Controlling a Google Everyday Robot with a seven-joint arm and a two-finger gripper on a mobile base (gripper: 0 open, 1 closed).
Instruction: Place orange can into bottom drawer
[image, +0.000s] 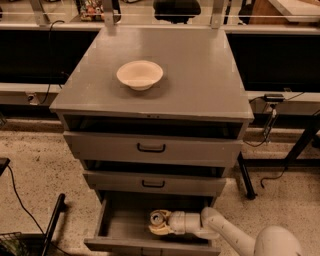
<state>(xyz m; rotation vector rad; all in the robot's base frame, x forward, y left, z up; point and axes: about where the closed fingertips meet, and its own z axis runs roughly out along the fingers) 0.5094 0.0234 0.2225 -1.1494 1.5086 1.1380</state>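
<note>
The orange can (157, 218) stands upright inside the open bottom drawer (120, 227), near its middle; its silver top shows. My gripper (158, 223) reaches in from the lower right, its cream fingers (159, 230) around the can, opening to let it go. The white arm (225, 232) runs from the lower right corner into the drawer. The can's lower part is hidden by the fingers.
A cream bowl (140, 74) sits on the grey cabinet top (200, 75). Two upper drawers with black handles (151, 148) are slightly ajar above. A black pole (52, 222) leans at the lower left. Cables and table legs lie right of the cabinet.
</note>
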